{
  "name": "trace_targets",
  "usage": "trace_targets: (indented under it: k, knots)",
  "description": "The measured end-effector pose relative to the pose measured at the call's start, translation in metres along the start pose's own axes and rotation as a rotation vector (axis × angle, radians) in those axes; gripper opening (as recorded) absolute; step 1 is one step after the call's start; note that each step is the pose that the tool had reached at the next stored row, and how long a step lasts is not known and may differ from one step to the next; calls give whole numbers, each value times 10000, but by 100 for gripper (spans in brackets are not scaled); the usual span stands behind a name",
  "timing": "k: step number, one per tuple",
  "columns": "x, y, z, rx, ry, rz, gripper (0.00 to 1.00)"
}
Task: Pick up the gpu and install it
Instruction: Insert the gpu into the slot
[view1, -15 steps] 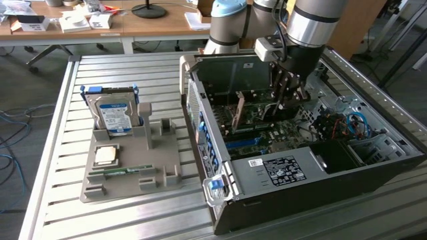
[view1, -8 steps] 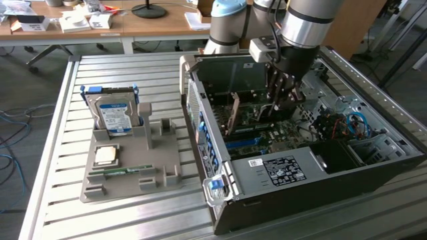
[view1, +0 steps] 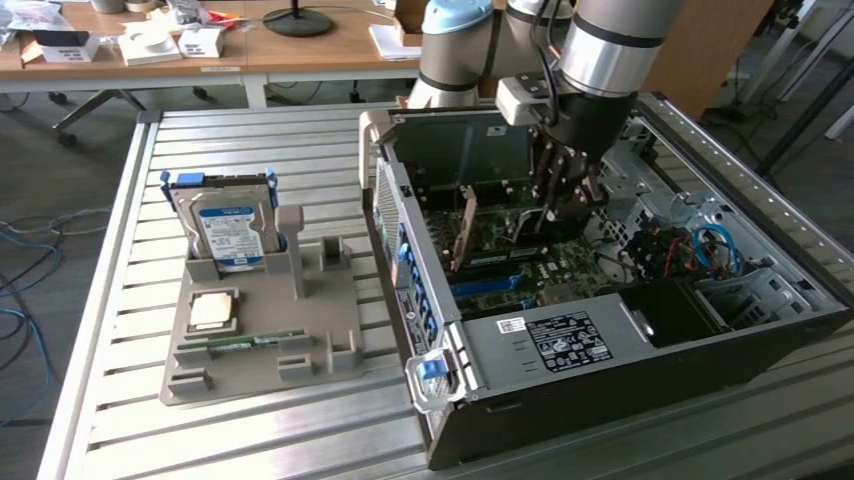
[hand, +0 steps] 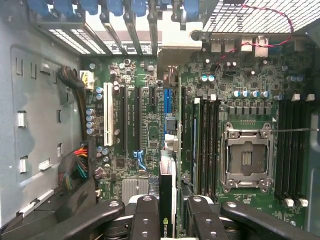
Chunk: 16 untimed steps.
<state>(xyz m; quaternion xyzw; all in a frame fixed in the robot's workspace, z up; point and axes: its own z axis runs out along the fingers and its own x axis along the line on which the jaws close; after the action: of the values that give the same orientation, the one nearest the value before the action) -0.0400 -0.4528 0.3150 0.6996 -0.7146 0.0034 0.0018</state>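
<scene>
My gripper (view1: 561, 205) reaches down into the open computer case (view1: 441, 330), over the motherboard (hand: 125, 165). It is shut on the gpu (hand: 167, 220), a thin card seen edge-on between the two black fingers (hand: 145, 220) in the wrist view. The card runs from the fingers toward the rear slot openings of the case, in line with the blue expansion slot (hand: 167, 100). In the exterior view the gpu (view1: 481, 232) stands upright on edge, low over the board. Whether it sits in the slot I cannot tell.
A grey holder (view1: 260, 320) to the exterior view's left of the case carries a blue-labelled hard drive (view1: 227, 228), a small chip (view1: 214, 310) and a green memory stick (view1: 247, 342). A power supply (view1: 561, 340), cables (view1: 694, 250) and an empty processor socket (hand: 247, 157) crowd the case.
</scene>
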Motion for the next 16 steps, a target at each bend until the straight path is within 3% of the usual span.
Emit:
trace_targets:
  k: [16]
  knots:
    - [-1,7,198,-2,4,0,26]
